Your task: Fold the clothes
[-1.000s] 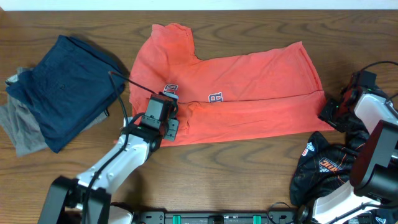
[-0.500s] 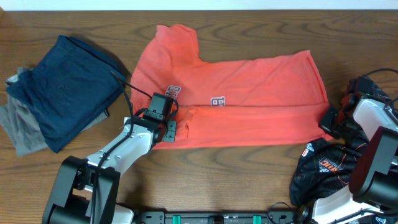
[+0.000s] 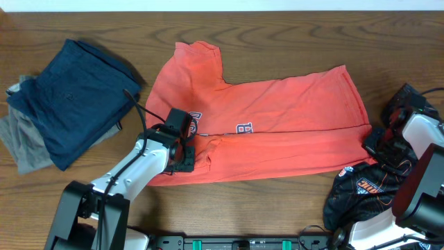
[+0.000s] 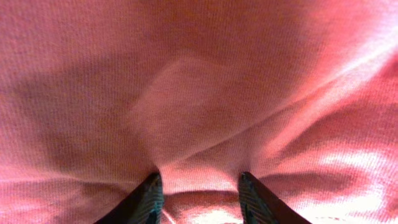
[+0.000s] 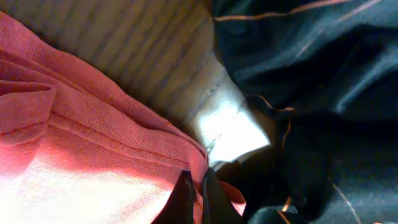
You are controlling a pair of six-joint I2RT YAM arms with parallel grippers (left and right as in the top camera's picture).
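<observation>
Overhead: orange T-shirt [image 3: 277, 118] lies mid table [image 3: 291, 28], a crease across it; left gripper [image 3: 184, 149] on its L part, right gripper [image 3: 376, 142] at R hem corner, likely to keep it taut. Open room above; navy folded garment [image 3: 73, 101] L, black jersey [image 3: 361, 187] crowds R.
Left wrist: jaws part-open over a cloth ridge, still widening.
Right wrist: jaws near-closed on the hem; black fabric just beside.

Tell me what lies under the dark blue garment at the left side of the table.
A grey garment lies under the dark blue garment; it shows at the left and lower edges, on the wooden table. How far it extends beneath is covered.
</observation>
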